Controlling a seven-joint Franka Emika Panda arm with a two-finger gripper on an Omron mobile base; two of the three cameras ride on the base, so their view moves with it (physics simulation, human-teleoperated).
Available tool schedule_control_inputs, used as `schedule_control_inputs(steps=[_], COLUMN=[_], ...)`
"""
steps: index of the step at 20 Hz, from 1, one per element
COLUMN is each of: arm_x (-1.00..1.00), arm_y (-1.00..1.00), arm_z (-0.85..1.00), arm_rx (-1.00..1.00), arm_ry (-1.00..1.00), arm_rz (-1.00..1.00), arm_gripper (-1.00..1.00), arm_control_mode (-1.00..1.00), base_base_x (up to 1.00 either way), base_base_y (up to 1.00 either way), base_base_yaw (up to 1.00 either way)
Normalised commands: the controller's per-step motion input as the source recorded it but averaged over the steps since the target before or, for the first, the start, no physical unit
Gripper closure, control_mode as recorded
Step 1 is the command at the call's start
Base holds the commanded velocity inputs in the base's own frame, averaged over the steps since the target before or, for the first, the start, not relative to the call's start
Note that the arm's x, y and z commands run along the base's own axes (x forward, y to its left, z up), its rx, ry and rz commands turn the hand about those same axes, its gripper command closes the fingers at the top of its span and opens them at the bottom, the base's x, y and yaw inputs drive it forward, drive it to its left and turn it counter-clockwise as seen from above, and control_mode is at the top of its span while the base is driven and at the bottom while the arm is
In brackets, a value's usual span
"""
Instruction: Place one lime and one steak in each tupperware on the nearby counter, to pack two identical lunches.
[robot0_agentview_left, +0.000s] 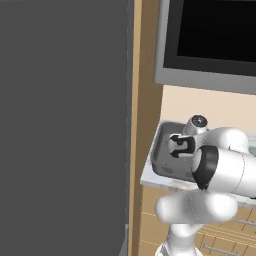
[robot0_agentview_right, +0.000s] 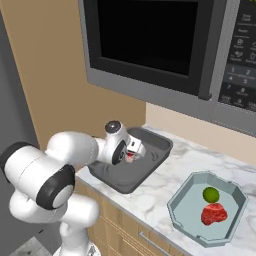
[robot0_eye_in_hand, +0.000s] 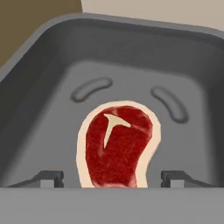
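Note:
The dark grey tupperware (robot0_agentview_right: 161, 146) sits at the left end of the marbled counter (robot0_agentview_right: 170, 176), against the wooden side panel. A beige-rimmed steak (robot0_eye_in_hand: 116, 146) with a red centre lies on its floor. My gripper (robot0_eye_in_hand: 111, 177) hangs low inside this tray, open, with a fingertip on either side of the steak and a gap to each. The base views show the same gripper (robot0_agentview_right: 134, 152) (robot0_agentview_left: 177, 146) over the tray (robot0_agentview_left: 161, 156). To the right, the pale blue octagonal tupperware (robot0_agentview_right: 236, 209) holds a green lime (robot0_agentview_right: 211, 194) and a bright red steak (robot0_agentview_right: 214, 214).
A dark microwave (robot0_agentview_right: 150, 40) hangs over the counter. A tall wooden panel (robot0_agentview_right: 50, 75) and a grey appliance side (robot0_agentview_left: 60, 125) close off the left. Light wooden drawers (robot0_agentview_right: 125, 230) run below the counter edge. Bare marble lies between the two trays.

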Motion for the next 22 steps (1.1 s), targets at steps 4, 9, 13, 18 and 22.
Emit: schedule_control_inputs(steps=[4,9,13,18,22], arm_x=[-0.03,-0.45,-1.00,-1.00,-0.94], arm_y=[0.00,0.00,0.20,0.23,0.09], arm_z=[0.38,0.46,0.21,0.25,0.76], arm_rx=[0.04,0.03,0.00,0.00,0.00], arm_ry=[0.00,0.00,0.02,0.03,0.04], arm_rz=[0.00,0.00,0.00,-0.01,-0.04], arm_gripper=[-1.00,-1.00,-1.00,-1.00,-1.00], arm_control_mode=[-1.00,-1.00,-1.00,-1.00,-1.00], base_base_x=[0.00,0.00,0.00,0.00,0.00], base_base_y=[0.00,0.00,0.00,0.00,0.00], base_base_yaw=[0.00,0.00,0.00,0.00,0.00])
